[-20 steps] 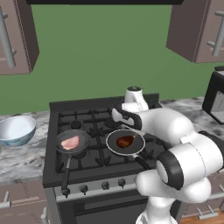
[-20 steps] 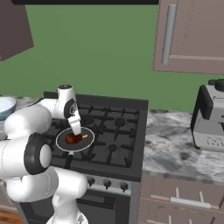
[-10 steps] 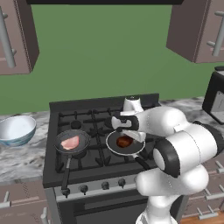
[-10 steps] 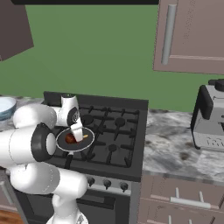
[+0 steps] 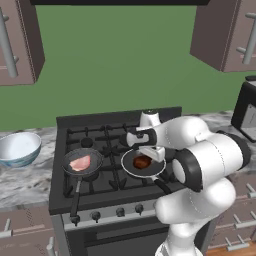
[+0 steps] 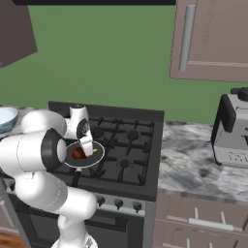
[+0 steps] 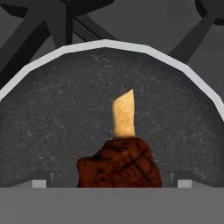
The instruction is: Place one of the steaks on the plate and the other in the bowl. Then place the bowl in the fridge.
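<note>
A dark reddish-brown steak (image 7: 118,168) with a tan strip on it lies in a round black pan (image 5: 127,169) at the stove's front middle. My gripper (image 5: 149,158) hangs low over this pan, open, one fingertip (image 7: 41,181) on each side of the steak. The right base view shows the gripper (image 6: 88,151) down in the same pan (image 6: 99,156) beside the steak (image 6: 78,153). A pale pink steak (image 5: 80,163) rests in a second pan (image 5: 67,161) to the left. The bowl (image 5: 20,147) stands on the counter left of the stove. The plate and the fridge are out of view.
Black burner grates (image 5: 107,145) cover the stove top. Each pan's handle (image 5: 76,192) juts toward the front edge with its knobs. A grey appliance (image 6: 232,131) stands on the marble counter at the right. Brown wall cabinets (image 6: 213,38) hang above.
The hand has come down from just above into the pan with the dark steak. Its jaws stayed open. Steaks, pans and bowl have not moved.
</note>
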{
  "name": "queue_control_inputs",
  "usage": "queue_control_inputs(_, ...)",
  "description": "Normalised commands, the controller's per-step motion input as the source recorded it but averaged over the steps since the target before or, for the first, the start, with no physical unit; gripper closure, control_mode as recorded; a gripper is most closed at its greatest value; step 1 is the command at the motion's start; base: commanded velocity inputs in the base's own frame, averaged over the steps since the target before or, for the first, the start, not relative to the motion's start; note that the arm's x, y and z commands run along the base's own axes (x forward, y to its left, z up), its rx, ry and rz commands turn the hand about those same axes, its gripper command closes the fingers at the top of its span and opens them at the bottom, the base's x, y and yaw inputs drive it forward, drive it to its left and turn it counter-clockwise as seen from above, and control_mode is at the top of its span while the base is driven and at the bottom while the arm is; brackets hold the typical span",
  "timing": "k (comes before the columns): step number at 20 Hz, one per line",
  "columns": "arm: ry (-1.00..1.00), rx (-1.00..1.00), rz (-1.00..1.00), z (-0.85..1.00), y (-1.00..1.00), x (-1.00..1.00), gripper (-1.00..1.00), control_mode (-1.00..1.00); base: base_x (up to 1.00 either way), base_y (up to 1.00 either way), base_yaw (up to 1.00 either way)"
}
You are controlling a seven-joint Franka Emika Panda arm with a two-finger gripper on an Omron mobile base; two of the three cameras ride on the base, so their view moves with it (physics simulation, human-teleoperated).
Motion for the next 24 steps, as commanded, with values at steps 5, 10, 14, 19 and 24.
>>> queue_control_inputs(5, 0.01, 0.04, 0.0, -0.28, 0.0, 0.0, -1.0, -1.0, 0.0, 0.0, 0.0)
queue_control_inputs(10, 0.01, 0.03, 0.0, -0.24, 0.02, 0.0, 1.0, -1.0, 0.0, 0.0, 0.0)
queue_control_inputs(14, 0.0, -0.01, 0.0, 0.05, 0.02, -0.08, 1.0, -1.0, 0.0, 0.0, 0.0)
queue_control_inputs(19, 0.0, -0.02, -0.02, 0.78, -0.04, -0.33, 1.0, -1.0, 0.0, 0.0, 0.0)
queue_control_inputs(24, 0.0, 0.0, -0.08, 1.0, -0.24, -0.69, 1.0, -1.0, 0.0, 0.0, 0.0)
